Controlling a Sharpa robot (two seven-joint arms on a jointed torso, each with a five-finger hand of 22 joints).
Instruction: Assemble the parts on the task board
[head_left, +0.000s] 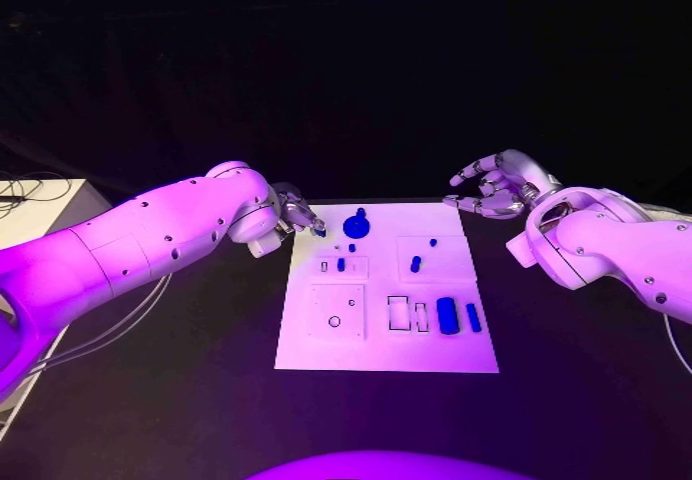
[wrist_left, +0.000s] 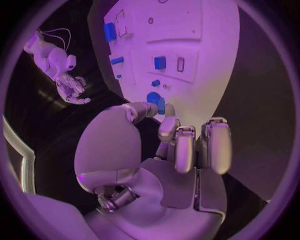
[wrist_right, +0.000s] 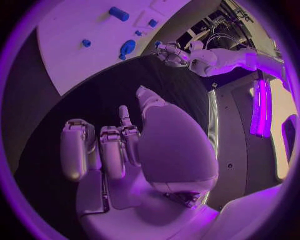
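- The left silver hand (head_left: 299, 214) pinches a small blue piece (head_left: 319, 232) at the edge of the white task board (head_left: 387, 340); its shape is too small to tell
- In the left wrist view, fingers (wrist_left: 167, 129) cover the lower end of that piece

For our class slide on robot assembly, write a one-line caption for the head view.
Two robot hands, left hand and right hand, hover at the far corners of the white task board with its blue parts.

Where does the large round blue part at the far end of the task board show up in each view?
Head view: large round blue part at the board's far end, near the left hand.
Left wrist view: just beyond the fingertips.
Right wrist view: at the board's edge.
Shared landmark: the white task board.
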